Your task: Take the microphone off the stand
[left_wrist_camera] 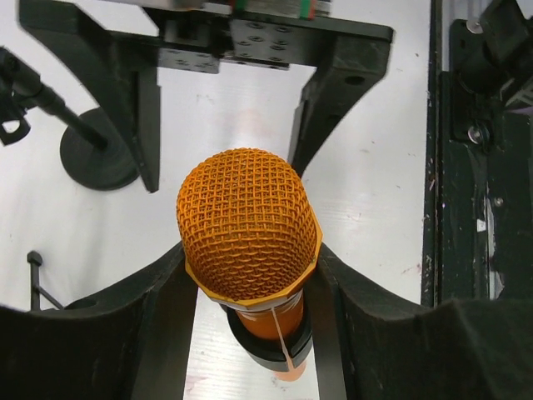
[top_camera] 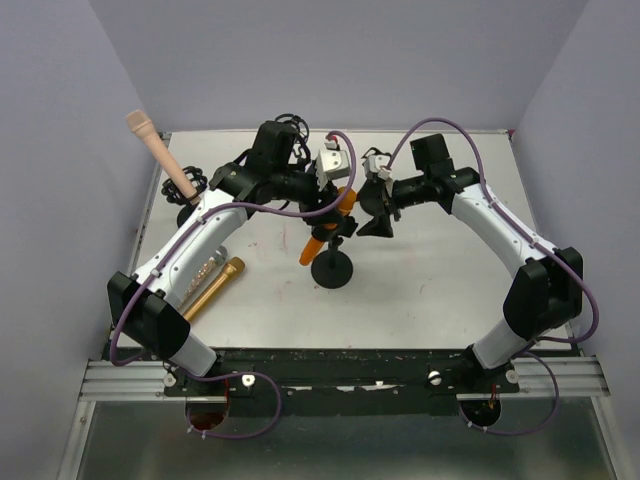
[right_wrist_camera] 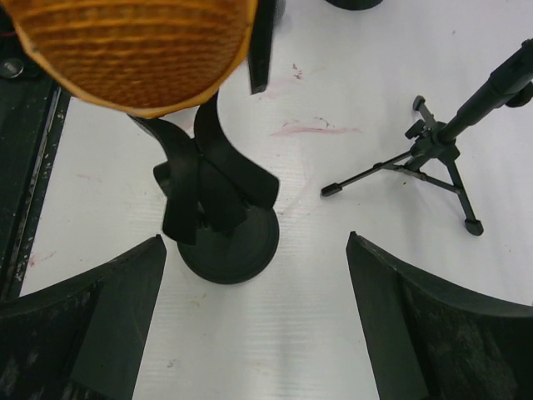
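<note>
1. The left arm [top_camera: 200, 240] is reaching from its base at the near left corner across the counter [top_camera: 420, 300] to the middle, and it is bending at the elbow.
2. The left claw [left_wrist_camera: 250, 258] is standing partly closed around the orange microphone [left_wrist_camera: 248, 225]. Its fingers [left_wrist_camera: 158, 317] are lying one on each side of the mesh head, very close to the head's rim. I cannot tell whether they are pressing on it.
3. The microphone is sitting tilted in the black clip [left_wrist_camera: 241, 346] of the stand [top_camera: 332, 268], whose round base is standing on the middle of the counter.
4. The right arm [top_camera: 490, 225] is reaching in from the right side, and it is bringing its wrist just beside the top of the stand.
5. The right claw [right_wrist_camera: 254, 242] is gaping wide and is holding nothing. In its own view the stand's base is showing between its two fingers, and the microphone's head is showing at the upper left, apart from both of them.
</note>
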Controlling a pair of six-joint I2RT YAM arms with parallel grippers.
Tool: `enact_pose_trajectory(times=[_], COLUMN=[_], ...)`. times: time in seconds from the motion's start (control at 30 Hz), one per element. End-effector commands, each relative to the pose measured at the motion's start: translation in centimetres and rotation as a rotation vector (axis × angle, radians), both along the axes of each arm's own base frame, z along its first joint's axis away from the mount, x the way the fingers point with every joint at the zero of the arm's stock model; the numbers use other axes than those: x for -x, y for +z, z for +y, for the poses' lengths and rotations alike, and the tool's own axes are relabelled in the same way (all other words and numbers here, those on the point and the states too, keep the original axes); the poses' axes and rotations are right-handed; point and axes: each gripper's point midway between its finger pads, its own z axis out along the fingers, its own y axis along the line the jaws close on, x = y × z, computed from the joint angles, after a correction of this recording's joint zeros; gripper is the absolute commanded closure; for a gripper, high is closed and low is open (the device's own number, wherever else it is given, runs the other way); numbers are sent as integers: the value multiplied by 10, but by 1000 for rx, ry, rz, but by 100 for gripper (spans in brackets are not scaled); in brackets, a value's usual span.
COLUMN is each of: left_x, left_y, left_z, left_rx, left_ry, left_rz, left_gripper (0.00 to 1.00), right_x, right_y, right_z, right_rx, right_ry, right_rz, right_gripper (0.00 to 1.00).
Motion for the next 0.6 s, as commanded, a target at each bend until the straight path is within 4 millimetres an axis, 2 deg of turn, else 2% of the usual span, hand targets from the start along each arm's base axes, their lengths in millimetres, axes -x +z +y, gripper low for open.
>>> enact_pose_trajectory(times=[0.0,0.23,0.57], left_x=[27,20,8], left_y=[15,11,15], left_z=[1,-1,-8], left_rx=[60,53,87], left_ry=[-226,-291,-255], left_rz=[-129,-226,-253], left_gripper=[91,95,99], right_x=[3,15,21], right_y=[16,12,9], right_z=[11,19,27], right_rx=[-62,-49,-78], right_ry=[37,74,111], right_rz=[-9,20,61], right_gripper=[3,3,20])
